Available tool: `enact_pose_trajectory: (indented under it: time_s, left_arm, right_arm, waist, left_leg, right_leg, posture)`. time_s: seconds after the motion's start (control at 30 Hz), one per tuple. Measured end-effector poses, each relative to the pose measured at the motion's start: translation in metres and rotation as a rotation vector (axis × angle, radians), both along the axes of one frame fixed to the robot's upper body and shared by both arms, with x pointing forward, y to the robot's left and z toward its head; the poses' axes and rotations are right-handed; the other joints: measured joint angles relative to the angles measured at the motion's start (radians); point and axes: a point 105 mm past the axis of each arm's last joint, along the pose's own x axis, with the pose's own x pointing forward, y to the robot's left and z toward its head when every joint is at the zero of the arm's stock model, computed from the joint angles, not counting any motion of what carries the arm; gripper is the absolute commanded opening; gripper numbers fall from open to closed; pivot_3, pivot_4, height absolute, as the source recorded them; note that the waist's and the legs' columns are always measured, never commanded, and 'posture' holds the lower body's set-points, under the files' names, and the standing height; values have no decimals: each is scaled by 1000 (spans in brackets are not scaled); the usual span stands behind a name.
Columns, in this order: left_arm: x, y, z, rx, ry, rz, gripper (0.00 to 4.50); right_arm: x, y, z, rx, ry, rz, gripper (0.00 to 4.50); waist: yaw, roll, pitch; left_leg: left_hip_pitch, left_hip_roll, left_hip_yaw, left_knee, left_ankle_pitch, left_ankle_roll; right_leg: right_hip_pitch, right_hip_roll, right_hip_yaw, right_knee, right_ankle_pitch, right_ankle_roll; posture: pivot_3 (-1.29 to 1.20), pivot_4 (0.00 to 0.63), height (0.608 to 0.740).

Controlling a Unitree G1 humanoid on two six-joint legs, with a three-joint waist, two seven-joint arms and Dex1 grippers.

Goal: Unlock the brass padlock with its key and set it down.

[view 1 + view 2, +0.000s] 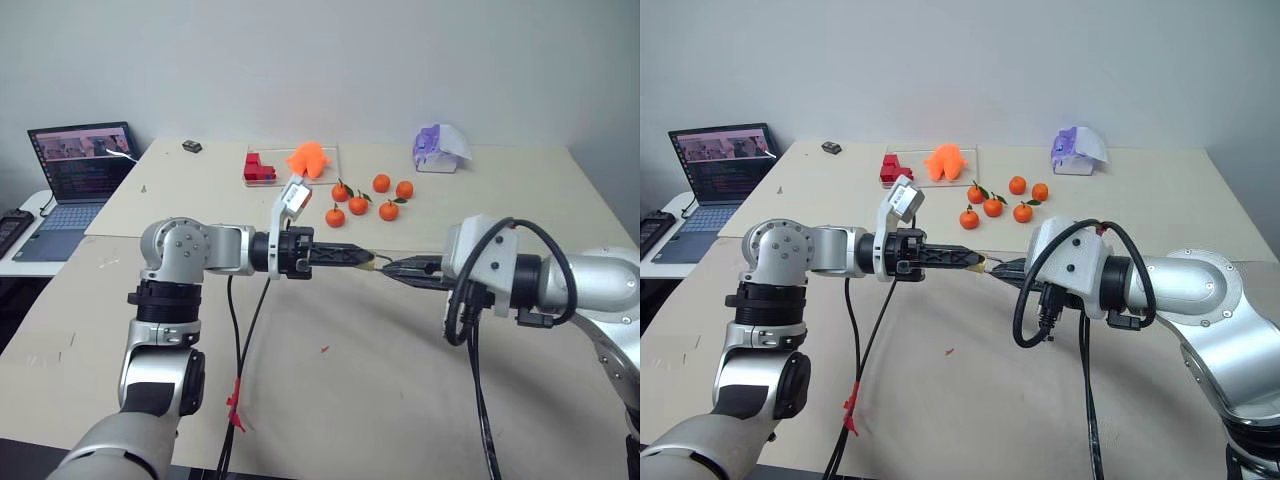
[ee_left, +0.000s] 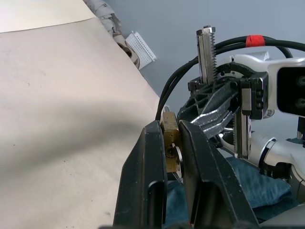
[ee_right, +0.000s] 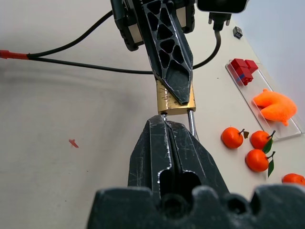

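A pale tabletop (image 1: 330, 400) carries everything, and both arms meet above its middle. The left gripper (image 1: 362, 259) points level toward the right gripper (image 1: 392, 267), their tips nearly touching. The left jaws are closed down to a narrow gap on the body of the brass padlock (image 3: 175, 99), which sits pinched between the two black fingers (image 2: 147, 181) at their very tips, clear of the tabletop. In the right wrist view the padlock's silver shackle (image 3: 191, 122) runs from the brass block toward the right jaws. Those jaws are pressed fully together, their tips against the padlock's shackle end; whether they pinch anything cannot be told. The key cannot be made out.

Beyond the meeting jaws, farther across the tabletop, lie six oranges (image 1: 358, 204) in a loose group. Behind those sit an orange toy (image 1: 308, 159) and red blocks (image 1: 258, 168) on a clear tray. A small red speck (image 3: 74, 142) lies on the tabletop beneath the jaws.
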Motion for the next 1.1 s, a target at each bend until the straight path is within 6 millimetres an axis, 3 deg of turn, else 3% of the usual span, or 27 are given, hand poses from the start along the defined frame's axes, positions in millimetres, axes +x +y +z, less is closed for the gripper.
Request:
enact_pose_trajectory:
  time_s: [0.2, 0.5, 1.1]
  left_arm:
    - [1, 1, 0, 1, -1, 6, 11]
    - [3, 9, -4, 5, 6, 46, 11]
    - [2, 8, -4, 0, -1, 61, 11]
  right_arm:
    - [1, 2, -17, -25, 50, -4, 34]
    - [17, -5, -24, -43, 37, -40, 34]
    - [16, 0, 7, -29, -36, 5, 34]
  waist:
    - [-2, 0, 0]
    - [1, 0, 0]
    - [2, -1, 1]
  left_leg:
    - [0, 0, 0, 0, 0, 0]
    - [-1, 0, 0, 1, 0, 0]
    - [-1, 0, 0, 1, 0, 0]
  right_leg:
    - [0, 0, 0, 0, 0, 0]
    - [0, 0, 0, 0, 0, 0]
    - [0, 0, 0, 0, 0, 0]
  posture:
    - [0, 150, 703]
    - [0, 150, 703]
    - [0, 150, 703]
